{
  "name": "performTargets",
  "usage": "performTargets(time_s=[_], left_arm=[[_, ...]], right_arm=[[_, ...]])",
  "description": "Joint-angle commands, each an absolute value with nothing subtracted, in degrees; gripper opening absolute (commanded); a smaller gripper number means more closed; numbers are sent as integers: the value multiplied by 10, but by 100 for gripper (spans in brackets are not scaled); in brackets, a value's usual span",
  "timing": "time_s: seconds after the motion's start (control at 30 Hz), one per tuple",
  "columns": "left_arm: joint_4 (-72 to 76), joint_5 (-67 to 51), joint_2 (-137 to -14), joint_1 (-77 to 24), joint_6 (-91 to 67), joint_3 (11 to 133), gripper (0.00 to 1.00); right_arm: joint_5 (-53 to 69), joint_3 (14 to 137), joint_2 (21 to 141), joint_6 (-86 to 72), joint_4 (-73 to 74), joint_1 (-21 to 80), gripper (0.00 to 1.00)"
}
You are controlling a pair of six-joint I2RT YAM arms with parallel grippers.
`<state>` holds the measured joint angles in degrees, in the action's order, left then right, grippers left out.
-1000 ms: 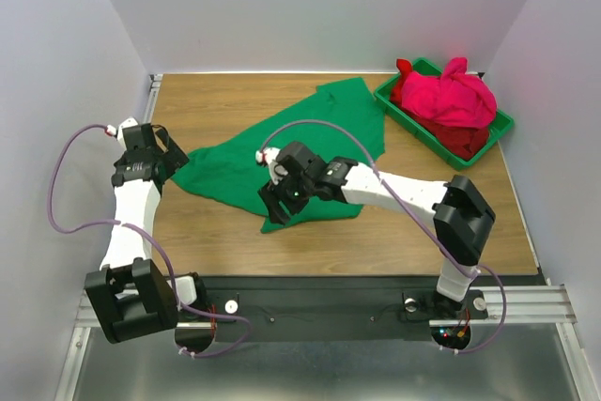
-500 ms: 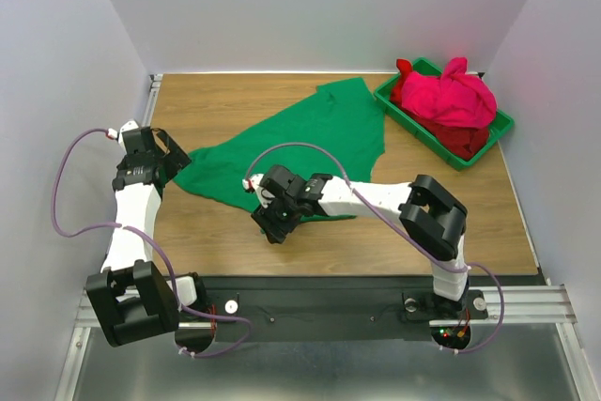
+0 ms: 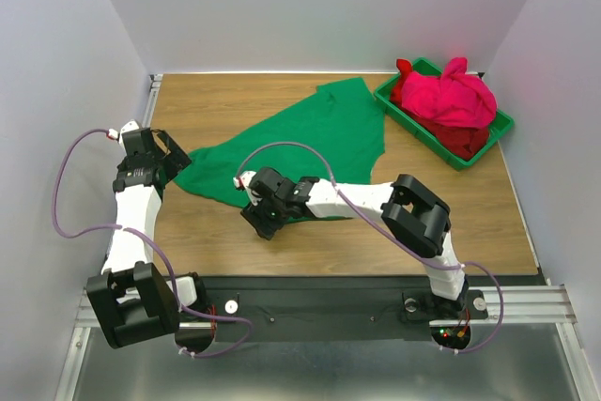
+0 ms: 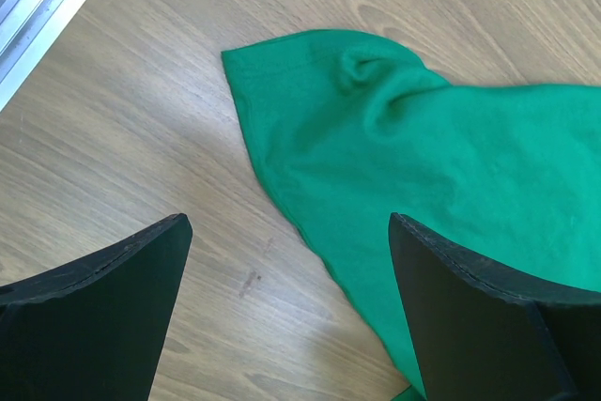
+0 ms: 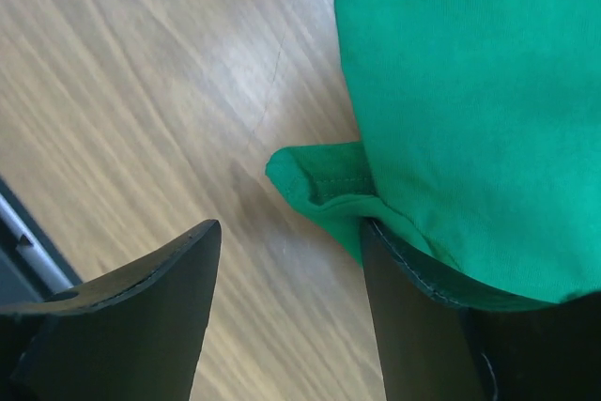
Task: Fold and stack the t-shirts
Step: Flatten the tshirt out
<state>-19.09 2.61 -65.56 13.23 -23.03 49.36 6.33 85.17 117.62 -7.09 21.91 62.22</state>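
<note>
A kelly green t-shirt [image 3: 329,129] lies spread unfolded across the middle of the wooden table. My right gripper [image 3: 266,220] is at its near left edge. In the right wrist view the right gripper [image 5: 289,232] is open, a hemmed corner of the green shirt [image 5: 451,91] lies beyond the tip of its right finger, and bare wood shows between the fingers. My left gripper [image 3: 165,159] hovers at the shirt's left tip. In the left wrist view it [image 4: 286,232] is open and empty above the edge of the green shirt [image 4: 423,157]. A bright pink shirt [image 3: 453,96] and a darker red shirt [image 3: 465,140] are piled in the bin.
A rigid green plastic bin [image 3: 392,103] stands at the back right corner of the table [image 3: 235,100]. Grey walls close in the table on three sides. A metal rail [image 4: 38,7] runs along the table's left edge.
My right arm has reached left and nearer along the green shirt's near edge. The left arm has not moved.
</note>
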Motion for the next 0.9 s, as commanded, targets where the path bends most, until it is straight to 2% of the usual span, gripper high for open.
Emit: performTargets(time_s=[0.0,0.2,0.37,0.4,0.5,0.73,0.87], left_arm=[[-178,22,-641,134,-221,494,99],[-178,22,-641,134,-221,494,99],[-174,19,-642,134,-225,490,99],[-174,18,-642,134,-226,490,98],[-172,18,-642,134,-226,489,98],[-154,12,-631,134,-242,452,99],[-142,10,-635,132,-252,428,93]], right_arm=[[11,876,1191,-71,179,633,67],[-68,876,1199,-82,163,635,61],[-149,885,1230,-91,163,635,25],[-158,885,1235,-91,163,634,14],[-184,862,1224,-97,164,624,1],[-220,754,1121,-156,172,540,0],[-231,688,1055,-158,179,515,0]])
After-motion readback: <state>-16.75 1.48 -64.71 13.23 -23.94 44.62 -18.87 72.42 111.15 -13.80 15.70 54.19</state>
